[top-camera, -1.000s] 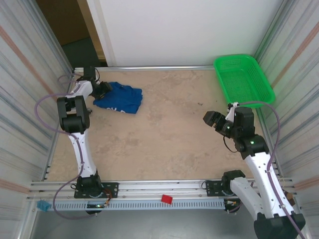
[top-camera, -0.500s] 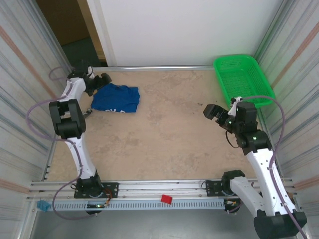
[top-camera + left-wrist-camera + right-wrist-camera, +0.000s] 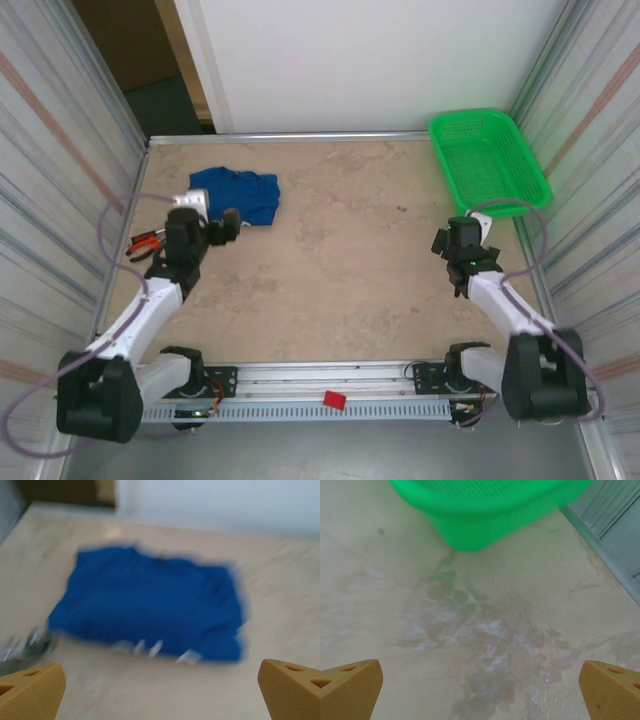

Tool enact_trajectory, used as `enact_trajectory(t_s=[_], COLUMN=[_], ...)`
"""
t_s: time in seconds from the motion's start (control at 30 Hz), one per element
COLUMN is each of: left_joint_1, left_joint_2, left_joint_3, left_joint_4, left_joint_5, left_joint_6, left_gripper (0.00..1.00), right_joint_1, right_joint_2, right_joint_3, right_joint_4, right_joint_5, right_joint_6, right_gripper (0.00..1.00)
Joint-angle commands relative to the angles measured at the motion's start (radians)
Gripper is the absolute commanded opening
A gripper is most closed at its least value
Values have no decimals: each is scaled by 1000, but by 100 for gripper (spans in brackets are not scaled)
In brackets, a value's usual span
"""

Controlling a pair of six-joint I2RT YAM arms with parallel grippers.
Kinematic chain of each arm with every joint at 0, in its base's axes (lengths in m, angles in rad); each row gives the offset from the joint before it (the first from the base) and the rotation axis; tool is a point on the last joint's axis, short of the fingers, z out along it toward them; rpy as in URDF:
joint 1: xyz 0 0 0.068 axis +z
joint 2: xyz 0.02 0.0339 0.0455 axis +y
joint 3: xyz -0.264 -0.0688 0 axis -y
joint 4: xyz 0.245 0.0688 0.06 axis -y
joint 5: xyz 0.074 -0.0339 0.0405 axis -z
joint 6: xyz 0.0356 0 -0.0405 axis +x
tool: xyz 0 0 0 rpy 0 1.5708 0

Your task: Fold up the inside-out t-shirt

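Found the t-shirt lying at the far left of the table, near the back edge, gathered into a small, roughly squared blue packet with white lettering peeking along its near hem. Saw the left claw spread wide and empty, hanging just short of that hem, gripping nothing. Saw the right claw likewise wide open and empty, well apart from the shirt, facing the green basket over bare tabletop. Judged the folding largely done: compact, layered, lying free. Noted uneven edges and a blurred close view, so could not tell how neat the layers were. Left, at most, a tidying pass.
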Motion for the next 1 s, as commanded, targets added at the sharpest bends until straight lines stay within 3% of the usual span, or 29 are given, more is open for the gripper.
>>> enact_trajectory(t_s=[0.0, 0.07, 0.13, 0.23, 0.3, 0.33, 0.4, 0.43, 0.47, 0.53, 0.6, 0.77, 0.97], left_joint_1=[36, 50, 109, 155, 165, 178, 181, 178, 167, 136, 134, 139, 140], left_joint_2=[40, 115, 176, 231, 253, 269, 304, 331, 364, 443, 424, 437, 436], left_joint_3=[-44, -48, -41, -118, -103, -95, -89, -111, -130, -141, -106, -108, -104], left_joint_4=[202, 287, 305, 484, 479, 488, 530, 598, 660, 772, 652, 681, 668], left_joint_5=[-127, -103, -27, 96, 120, 153, 180, 196, 195, 172, 187, 193, 194], left_joint_6=[74, 196, 188, 192, 187, 179, 168, 171, 179, 221, 223, 220, 219], left_gripper=[99, 99, 99, 99, 99, 99, 99, 99, 99, 99, 99, 99, 99], right_joint_1=[-3, -10, -32, -79, -140, -168, -139, -120, -108, -139, -150, -110, -130], right_joint_2=[101, 119, 143, 184, 208, 255, 360, 367, 333, 365, 346, 343, 355], right_joint_3=[-4, -52, -63, -85, -57, -98, -180, -170, -114, -111, -100, -104, -83], right_joint_4=[220, 413, 503, 654, 630, 757, 1033, 1024, 847, 895, 840, 843, 813], right_joint_5=[46, -70, -158, -297, -393, -433, -396, -395, -430, -462, -472, -394, -444], right_joint_6=[-131, -212, -239, -261, -202, -168, -191, -216, -244, -220, -202, -223, -218], right_gripper=[99, 99, 99, 99, 99, 99, 99, 99, 99, 99, 99, 99, 99])
